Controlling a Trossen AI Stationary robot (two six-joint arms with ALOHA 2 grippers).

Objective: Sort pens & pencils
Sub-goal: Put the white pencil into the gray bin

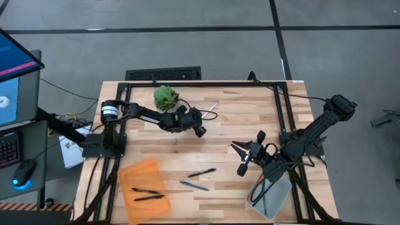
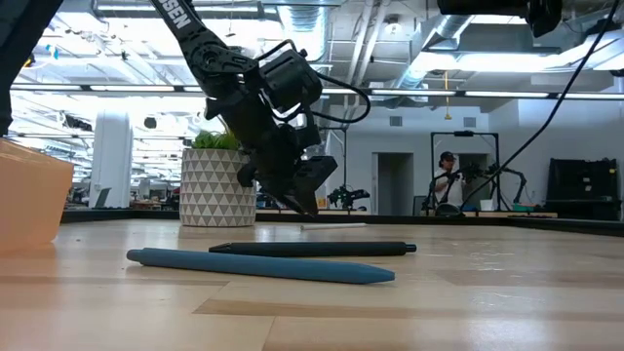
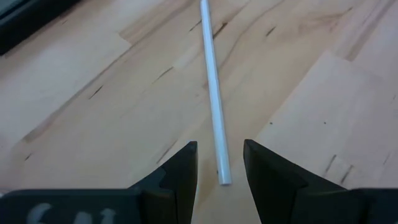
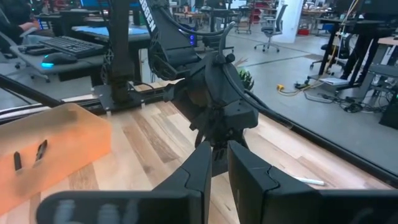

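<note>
Blue pen [image 2: 261, 266] nearest, mid-table; left pincer [image 3: 220, 163] open astride white pencil [image 3: 212, 93]; right pincer [image 4: 216, 163] narrow, empty.

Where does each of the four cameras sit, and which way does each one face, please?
High: overhead, looking straight down; both arms, orange tray.
Low: at tabletop height, looking level into the room; left hand, blue pen.
Left wrist: looks past its open fingers at the white pencil.
Right wrist: looks past its own fingers at the left arm.
Shared: high and left wrist both show the white pencil.
</note>
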